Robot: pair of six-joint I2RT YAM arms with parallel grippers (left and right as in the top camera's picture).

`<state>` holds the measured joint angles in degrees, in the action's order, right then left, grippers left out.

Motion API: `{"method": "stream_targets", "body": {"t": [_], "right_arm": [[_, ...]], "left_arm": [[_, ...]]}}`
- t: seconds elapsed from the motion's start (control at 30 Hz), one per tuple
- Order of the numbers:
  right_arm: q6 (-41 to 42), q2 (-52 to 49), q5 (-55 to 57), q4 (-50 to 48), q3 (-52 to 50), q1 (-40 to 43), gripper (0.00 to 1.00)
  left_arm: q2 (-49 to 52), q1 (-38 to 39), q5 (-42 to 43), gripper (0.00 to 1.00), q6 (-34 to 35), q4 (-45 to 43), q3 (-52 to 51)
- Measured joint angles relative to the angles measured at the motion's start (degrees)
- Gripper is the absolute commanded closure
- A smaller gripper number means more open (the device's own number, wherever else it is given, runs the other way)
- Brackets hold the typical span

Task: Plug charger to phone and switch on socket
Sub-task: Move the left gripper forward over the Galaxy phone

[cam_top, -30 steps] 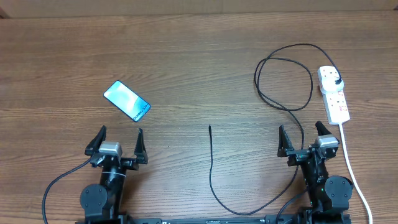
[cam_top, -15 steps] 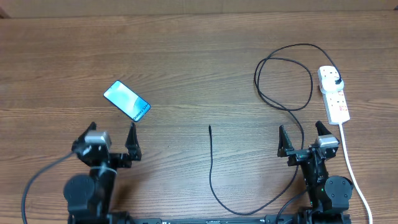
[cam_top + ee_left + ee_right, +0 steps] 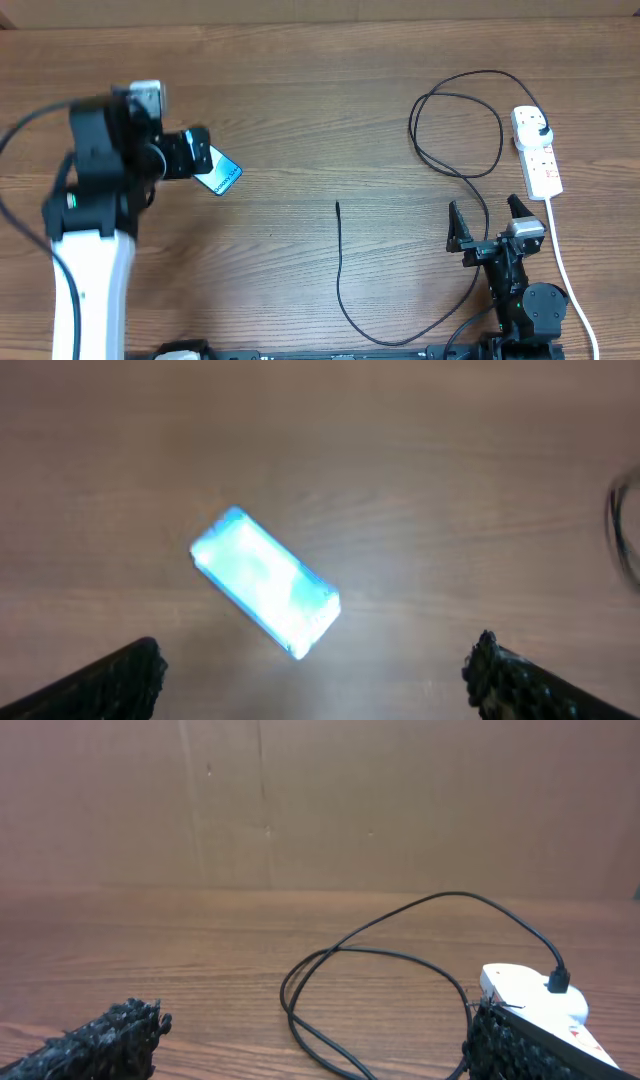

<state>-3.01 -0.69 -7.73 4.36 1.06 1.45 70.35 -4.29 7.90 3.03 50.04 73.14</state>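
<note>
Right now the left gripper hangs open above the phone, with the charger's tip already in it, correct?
No. The left gripper is open above the phone, but the overhead view shows the tip of the charger lying loose on the table, far from it.

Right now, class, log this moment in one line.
left claw: open above lit light-blue phone; right claw: open; thin black charger cable: tip loose; white power strip: untouched

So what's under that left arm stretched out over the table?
The phone, lit screen up, flat on the wooden table. From overhead the arm covers part of it; the left wrist view shows it whole below the open left gripper. A bit of the black charger cable also shows at that view's right edge.
</note>
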Motion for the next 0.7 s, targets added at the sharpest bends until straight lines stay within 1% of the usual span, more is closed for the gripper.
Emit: {"method": "stream_targets", "body": {"t": [0.07,0.17,0.23,0.37,0.43,0.47,0.57,0.7], "right_arm": [[0.0,0.0,0.0,0.0,0.0,0.0,0.00],[0.0,0.0,0.0,0.0,0.0,0.0,0.00],[0.0,0.0,0.0,0.0,0.0,0.0,0.00],[0.0,0.0,0.0,0.0,0.0,0.0,0.00],[0.0,0.0,0.0,0.0,0.0,0.0,0.00],[0.0,0.0,0.0,0.0,0.0,0.0,0.00],[0.0,0.0,0.0,0.0,0.0,0.0,0.00],[0.0,0.0,0.0,0.0,0.0,0.0,0.00]], "left_arm": [[4.5,-0.1,1.0,0.00,-0.2,2.6,2.8],[10.2,-0.3,2.5,0.00,-0.2,2.7,3.5],[13.7,-0.3,2.9,0.00,1.0,2.7,3.5],[18.3,-0.3,0.2,0.00,10.0,4.0,3.5],[20.2,-0.3,-1.3,0.00,15.5,6.0,4.4],[21.1,-0.3,-1.7,0.00,17.3,7.2,5.3],[25.7,-0.3,-2.6,0.00,22.6,12.3,12.1],[32.9,-0.3,-3.3,0.00,26.8,18.9,23.1]]}}
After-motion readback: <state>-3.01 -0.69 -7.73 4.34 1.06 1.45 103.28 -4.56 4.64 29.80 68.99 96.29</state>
